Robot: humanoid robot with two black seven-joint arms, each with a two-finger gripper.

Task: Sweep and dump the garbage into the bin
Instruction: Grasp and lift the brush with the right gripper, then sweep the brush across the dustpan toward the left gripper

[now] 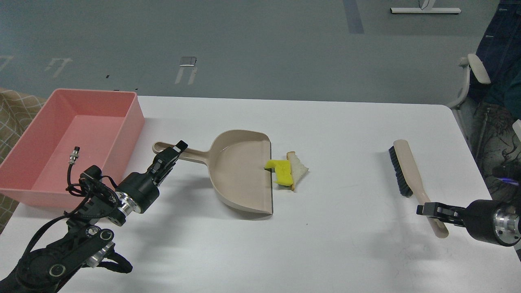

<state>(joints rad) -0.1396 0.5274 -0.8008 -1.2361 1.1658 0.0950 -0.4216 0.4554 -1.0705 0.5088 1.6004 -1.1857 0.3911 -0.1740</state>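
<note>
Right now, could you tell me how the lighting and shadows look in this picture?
Head view: even overhead light, sharp focus; soft grey shadows spread on the table under the left gripper; a thin dark shadow lines the dustpan front edge; no strong glare.

Before me lies a white, smooth-topped table with rounded corners (350,244), which carries everything here. At its left edge, toward the far side, sits a large shallow rectangular salmon-pink plastic tub (136,112). Near the middle a beige plastic dustpan with a long handle (242,177) is held in my left gripper, its handle pointing left toward the tub and its open lip facing right. Just at that lip lies a bright yellow angular foam-like chunk (281,171), touching a white bread slice piece with brown crust (298,167) on its right. Well apart, to the right, lies a beige-handled brush with black bristles (407,171), its handle end running toward me.
</note>
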